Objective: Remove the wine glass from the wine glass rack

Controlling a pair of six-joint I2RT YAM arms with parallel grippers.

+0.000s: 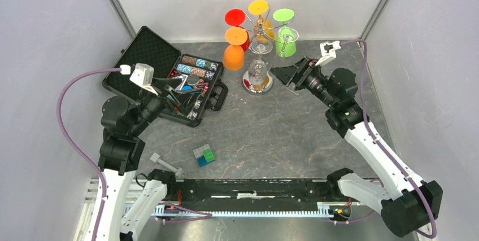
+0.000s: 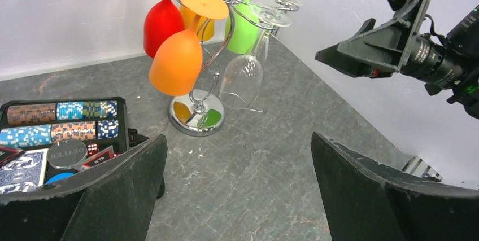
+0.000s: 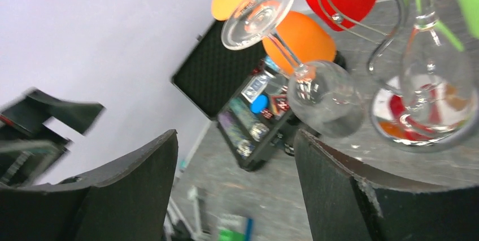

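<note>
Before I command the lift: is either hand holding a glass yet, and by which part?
Nothing is held. The right hand is open, facing a clear wine glass on the wine glass rack without touching it; the left hand is open and empty.

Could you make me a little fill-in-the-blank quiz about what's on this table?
1. The orange glass on the wine glass rack hangs bowl-side ___.
2. The right claw beside the rack is ___.
3. The black case holds poker ___.
4. The wine glass hanging beside the orange one is not coloured but ___.
Missing words: down; open; chips; clear.
</note>
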